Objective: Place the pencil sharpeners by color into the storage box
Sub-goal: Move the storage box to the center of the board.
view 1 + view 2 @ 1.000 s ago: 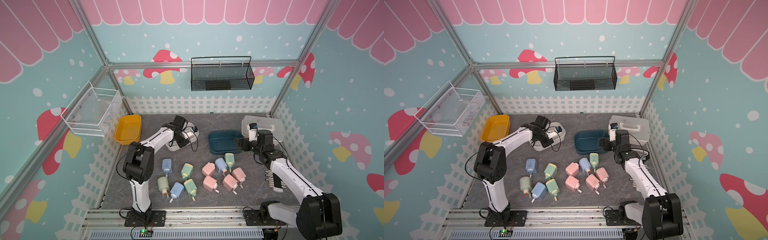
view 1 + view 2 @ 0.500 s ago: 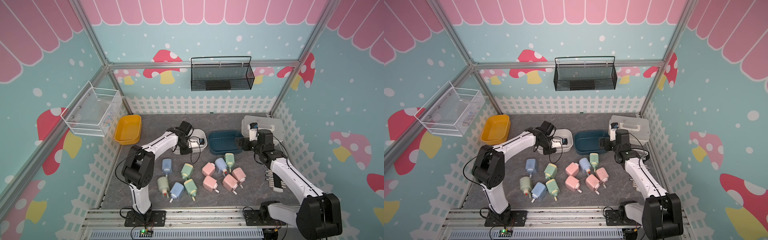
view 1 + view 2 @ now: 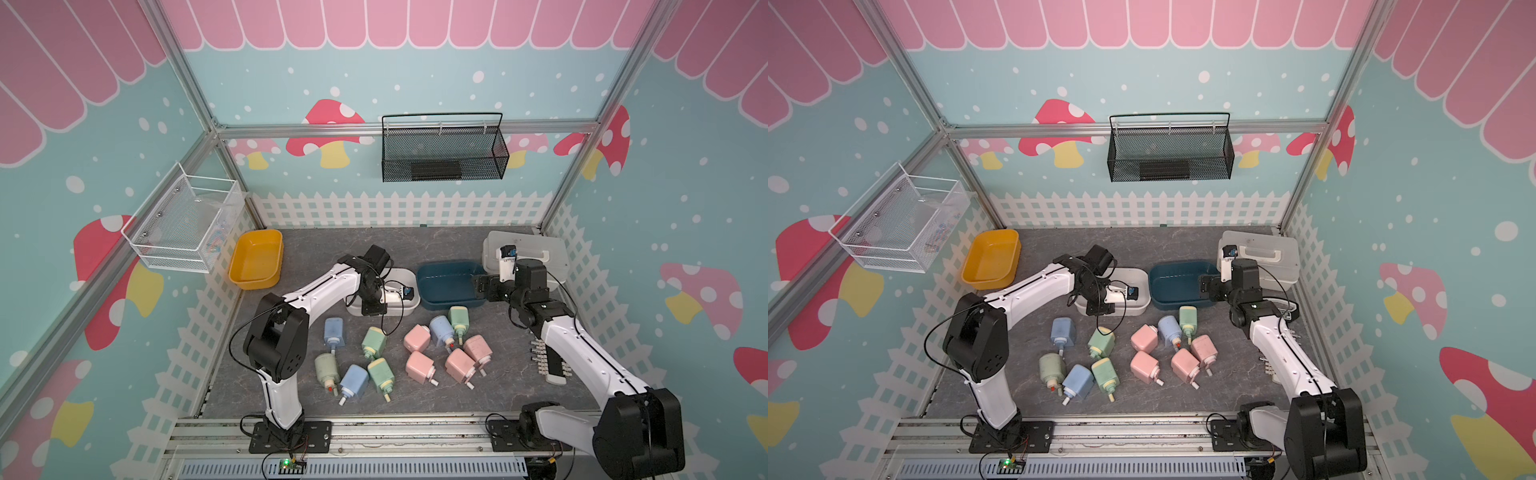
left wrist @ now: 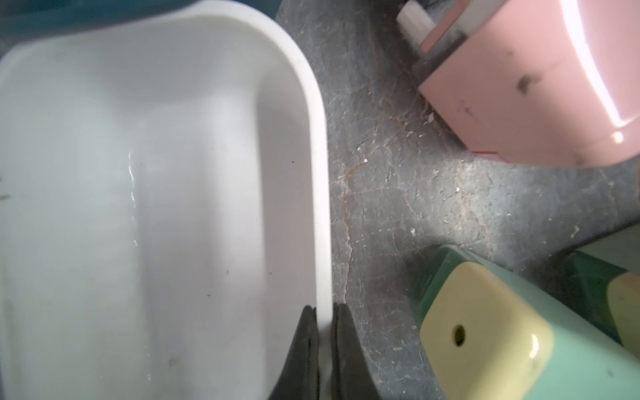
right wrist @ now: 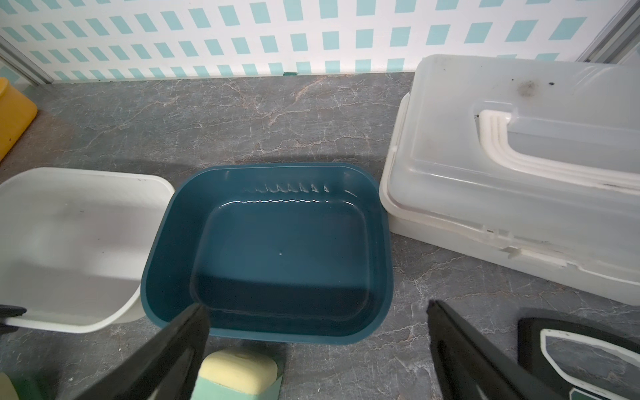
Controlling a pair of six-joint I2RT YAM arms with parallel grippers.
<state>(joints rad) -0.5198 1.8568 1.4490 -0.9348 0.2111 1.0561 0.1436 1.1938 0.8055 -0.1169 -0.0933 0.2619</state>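
Clamping the white tray [image 4: 320, 173], the left gripper [image 4: 324, 310] shows only its tips; the right gripper [image 5: 316, 305] stands wide, empty

Eleven pencil sharpeners [image 3: 417, 337] (pink, green, blue) lie scattered, loosely clustered.

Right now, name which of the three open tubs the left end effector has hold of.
The white tub: the left end effector is shut on its rim. Nothing grips the yellow tub or the dark blue tub.
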